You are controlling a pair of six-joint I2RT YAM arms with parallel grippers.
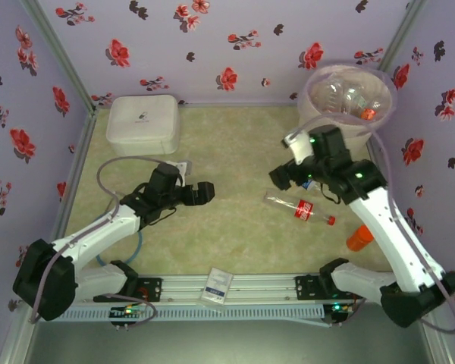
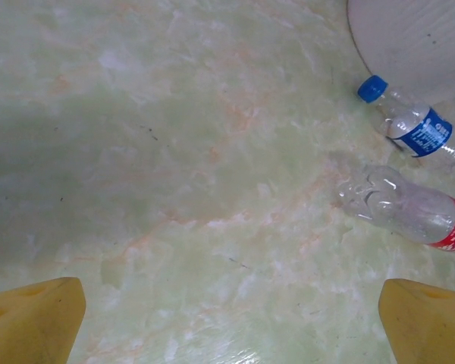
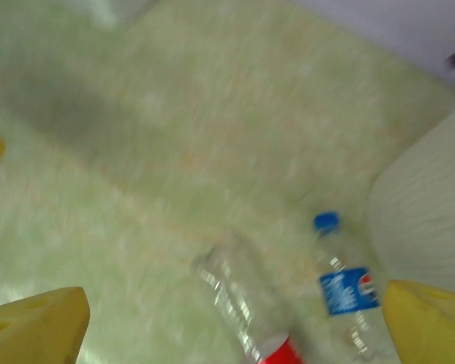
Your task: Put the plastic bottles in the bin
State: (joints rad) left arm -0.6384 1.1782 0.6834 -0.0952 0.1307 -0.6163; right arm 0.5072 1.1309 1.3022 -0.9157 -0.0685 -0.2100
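Bench (image 1: 235, 148) room lies open between left claw (image 1: 206, 192) and right claw (image 1: 288, 180), both spread wide; bin (image 1: 309, 95) hugs the two-o'clock corner.

Top external view: the whole table (image 1: 235, 144) is seen from high above its near edge. Wrist views: the tabletop is viewed closely, obliquely downward; the blue-capped bottle (image 2: 418, 130) and red-labelled bottle (image 2: 402, 206) are shared.
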